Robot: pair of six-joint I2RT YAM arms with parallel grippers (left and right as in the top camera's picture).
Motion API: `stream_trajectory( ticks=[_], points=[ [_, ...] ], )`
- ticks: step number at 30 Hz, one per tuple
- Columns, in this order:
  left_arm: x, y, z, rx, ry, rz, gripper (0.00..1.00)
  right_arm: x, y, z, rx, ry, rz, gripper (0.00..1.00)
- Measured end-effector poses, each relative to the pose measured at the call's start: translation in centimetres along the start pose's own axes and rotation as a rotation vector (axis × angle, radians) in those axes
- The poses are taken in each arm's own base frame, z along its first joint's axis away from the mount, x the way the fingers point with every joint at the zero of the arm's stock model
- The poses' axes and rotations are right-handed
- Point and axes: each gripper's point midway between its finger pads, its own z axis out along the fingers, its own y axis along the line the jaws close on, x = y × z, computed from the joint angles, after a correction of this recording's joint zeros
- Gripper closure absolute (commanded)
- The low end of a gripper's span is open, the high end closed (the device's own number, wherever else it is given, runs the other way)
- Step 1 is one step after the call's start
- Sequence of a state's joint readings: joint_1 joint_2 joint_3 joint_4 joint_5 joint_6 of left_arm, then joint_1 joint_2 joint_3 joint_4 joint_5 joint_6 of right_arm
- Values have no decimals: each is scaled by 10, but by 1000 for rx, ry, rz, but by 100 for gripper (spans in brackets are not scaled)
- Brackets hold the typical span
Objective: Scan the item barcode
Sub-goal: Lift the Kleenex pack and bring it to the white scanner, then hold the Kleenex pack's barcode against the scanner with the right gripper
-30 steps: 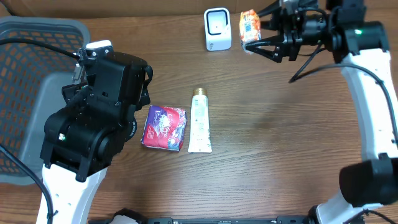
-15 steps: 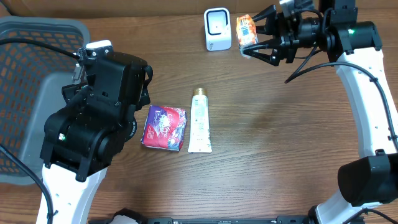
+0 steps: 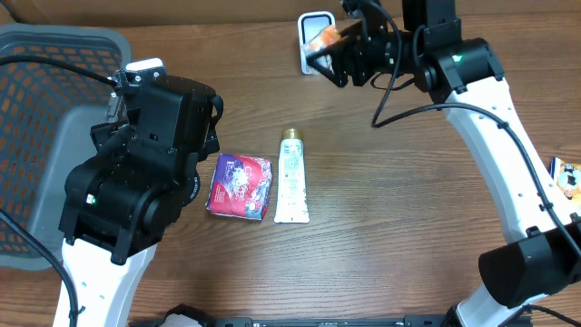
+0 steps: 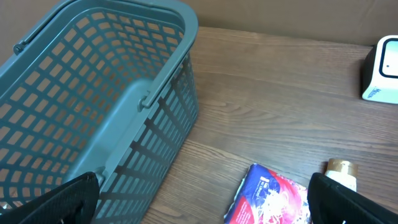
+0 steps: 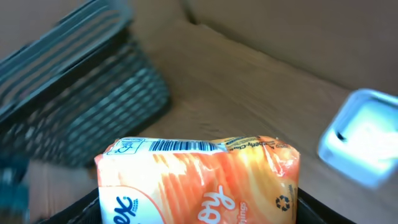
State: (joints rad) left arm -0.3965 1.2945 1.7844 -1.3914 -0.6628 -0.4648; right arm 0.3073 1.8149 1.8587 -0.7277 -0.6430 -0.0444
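The right gripper holds the orange packet between its two fingers. This is at the upper middle of the overhead frame, just in front of the white scanner. So the pick-up is done and the item is at the scanner; in my judgement the task is now in its scanning step.

In the right wrist view the barcode is visible along the upper edge of the packet, turned toward the wrist camera. The scanner stands at the right of that frame, further back. Whether its window sees the code, I cannot tell. What is left, I think, is to turn the code to the window if this is needed, and to get the reading.

The left gripper is wide open and holds nothing; it hangs at the left side, near the basket.

The only container is the grey basket at the upper left of the overhead frame. In the left wrist view, the part of its inside that shows is empty. A purple packet and a tube lie on the table in the middle, outside the basket. They are close beside each other, and I cannot tell if they touch.
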Motion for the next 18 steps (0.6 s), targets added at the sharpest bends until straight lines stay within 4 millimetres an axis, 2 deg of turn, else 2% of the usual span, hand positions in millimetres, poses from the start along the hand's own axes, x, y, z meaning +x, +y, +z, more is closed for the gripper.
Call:
stream_trajectory(
  ticks=[3, 8, 11, 16, 18],
  points=[
    [0, 0, 0, 0, 0, 0, 0, -6, -11, -2, 50, -26, 147, 28],
    [0, 0, 0, 0, 0, 0, 0, -22, -16, 5, 29, -95, 345, 29],
    [0, 0, 0, 0, 0, 0, 0, -27, -24, 24, -23, -121, 460, 32],
    [0, 0, 0, 0, 0, 0, 0, -25, -54, 73, -152, -143, 704, 33],
    [0, 0, 0, -1, 1, 1, 0, -31, -63, 84, -216, -175, 783, 33]
  ],
)
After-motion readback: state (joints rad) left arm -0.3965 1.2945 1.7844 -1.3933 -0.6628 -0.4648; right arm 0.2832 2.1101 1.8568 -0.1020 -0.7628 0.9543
